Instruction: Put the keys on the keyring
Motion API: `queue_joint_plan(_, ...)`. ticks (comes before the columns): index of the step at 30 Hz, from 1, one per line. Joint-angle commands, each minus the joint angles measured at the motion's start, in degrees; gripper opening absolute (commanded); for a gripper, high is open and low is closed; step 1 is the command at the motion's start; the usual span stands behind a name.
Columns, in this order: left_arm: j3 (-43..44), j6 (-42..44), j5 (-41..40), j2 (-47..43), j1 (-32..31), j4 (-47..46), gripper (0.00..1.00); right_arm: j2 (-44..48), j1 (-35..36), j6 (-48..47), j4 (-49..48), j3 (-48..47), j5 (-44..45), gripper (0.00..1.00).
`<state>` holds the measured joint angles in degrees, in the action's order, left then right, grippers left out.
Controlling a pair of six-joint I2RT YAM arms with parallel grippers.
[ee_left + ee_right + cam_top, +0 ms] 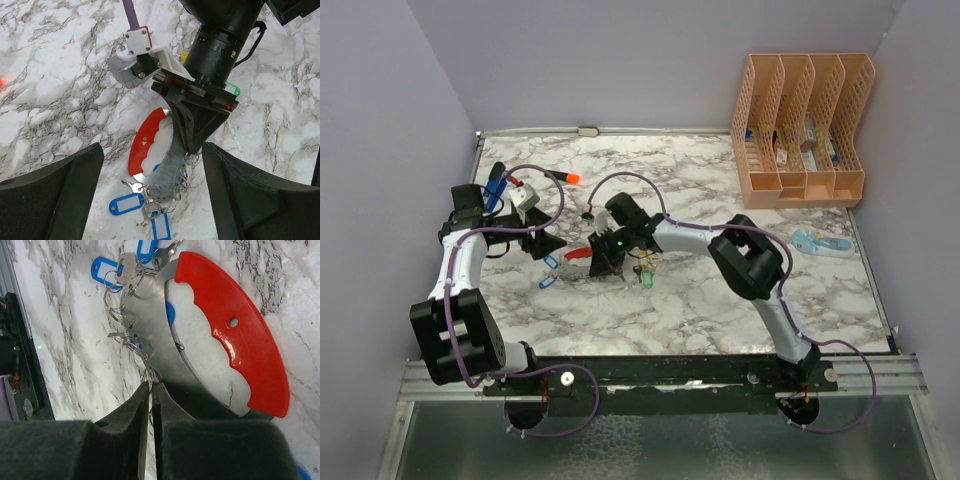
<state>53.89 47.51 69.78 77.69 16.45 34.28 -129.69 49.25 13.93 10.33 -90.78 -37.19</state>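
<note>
The keyring [578, 262] lies flat on the marble, its red side [146, 141] beside its silver side [167, 170], which carries several small split rings. Two keys with blue tags [125, 204] hang from rings at its left end. My right gripper [151, 387] is shut on one small split ring at the silver edge; it also shows in the left wrist view [192, 147]. My left gripper [150, 150] is wide open above the keyring, touching nothing. Green [232, 90] and yellow [184, 56] keys lie loose under the right arm [646, 276].
An orange marker [570, 177] lies at the back left. A peach file organiser [800, 130] stands at the back right. A light blue stapler [820, 243] lies near the right edge.
</note>
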Motion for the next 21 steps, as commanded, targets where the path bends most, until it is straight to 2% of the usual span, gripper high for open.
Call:
queue_joint_plan(1,0.26,-0.05,0.86,-0.96,0.56,-0.94,0.83,-2.53,1.11,0.5,2.07,-1.91,0.92,0.08)
queue_joint_plan(11,-0.06,-3.2,0.42,-1.4,0.69,-3.69,0.83,-1.92,3.62,0.18,7.6,-5.87,9.44,0.17)
queue_joint_plan(18,0.0,-4.59,-0.1,-2.16,0.72,-4.73,0.83,-2.7,5.35,1.16,9.78,-7.16,14.27,0.18)
queue_joint_plan(21,-0.13,-5.15,-0.42,-2.61,0.79,-5.31,0.83,-3.14,5.82,2.15,9.72,-7.51,16.36,0.15)
